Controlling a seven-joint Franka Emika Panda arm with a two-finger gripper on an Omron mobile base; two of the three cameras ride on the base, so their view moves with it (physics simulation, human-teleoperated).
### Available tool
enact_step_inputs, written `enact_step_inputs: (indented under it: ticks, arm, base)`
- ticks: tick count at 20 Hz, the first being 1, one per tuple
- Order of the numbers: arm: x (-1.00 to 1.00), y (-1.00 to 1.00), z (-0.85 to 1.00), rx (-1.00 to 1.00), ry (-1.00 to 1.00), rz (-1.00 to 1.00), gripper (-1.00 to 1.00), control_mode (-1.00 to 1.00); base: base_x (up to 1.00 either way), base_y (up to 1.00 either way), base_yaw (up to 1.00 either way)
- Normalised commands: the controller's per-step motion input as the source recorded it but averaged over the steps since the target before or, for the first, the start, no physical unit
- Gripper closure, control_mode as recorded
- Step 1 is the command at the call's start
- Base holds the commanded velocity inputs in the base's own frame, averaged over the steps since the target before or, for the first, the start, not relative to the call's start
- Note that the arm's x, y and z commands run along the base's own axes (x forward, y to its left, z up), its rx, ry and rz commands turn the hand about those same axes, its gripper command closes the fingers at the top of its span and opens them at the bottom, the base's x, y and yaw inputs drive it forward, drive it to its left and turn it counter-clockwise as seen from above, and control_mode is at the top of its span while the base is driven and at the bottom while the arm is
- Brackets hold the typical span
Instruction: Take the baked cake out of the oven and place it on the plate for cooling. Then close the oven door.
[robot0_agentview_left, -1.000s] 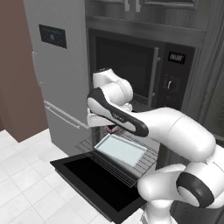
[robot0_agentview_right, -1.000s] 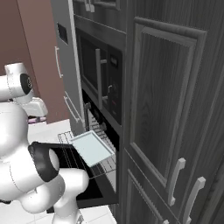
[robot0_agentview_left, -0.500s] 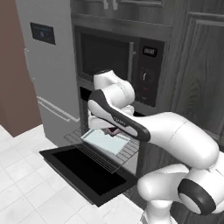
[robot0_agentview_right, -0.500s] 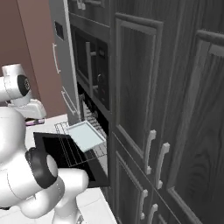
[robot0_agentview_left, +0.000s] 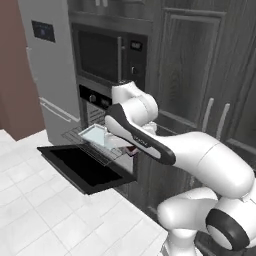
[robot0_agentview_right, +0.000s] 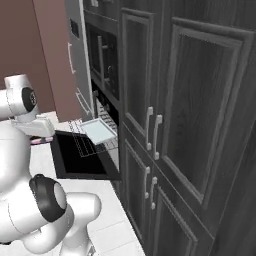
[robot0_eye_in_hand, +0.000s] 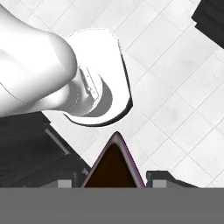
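Even, soft rendered light; slightly blurry.

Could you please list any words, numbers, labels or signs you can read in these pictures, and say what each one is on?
None can be read.
Fridge panel: pale marks, too blurred to read.
Microwave display: light characters, too small to read.
Oven front: knobs, with no legible markings.
Cake, tray, oven door, cabinets: no lettering seen.
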Motion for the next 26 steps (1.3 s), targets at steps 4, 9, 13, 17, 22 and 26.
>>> enact_step_inputs:
  ticks: [4, 9, 13, 17, 22, 26]
  arm:
    - [0.00, 0.00, 0.00, 0.00, 0.00, 0.00, 1.00, 1.00]
    - [0.00, 0.00, 0.00, 0.00, 0.00, 0.00, 1.00, 1.00]
    - [0.00, 0.00, 0.00, 0.00, 0.00, 0.00, 1.00, 1.00]
    - [0.00, 0.00, 0.00, 0.00, 0.00, 0.00, 1.00, 1.00]
    - [0.00, 0.00, 0.00, 0.00, 0.00, 0.00, 1.00, 1.00]
    - [0.00, 0.00, 0.00, 0.00, 0.00, 0.00, 1.00, 1.00]
  base:
    - [-0.38, 0.27, 0.76]
    - [-0.11, 0.26, 0.98]
    - [-0.01, 0.24, 0.97]
    - [0.00, 0.21, 0.93]
    - [0.00, 0.14, 0.87]
    - [0.15, 0.21, 0.73]
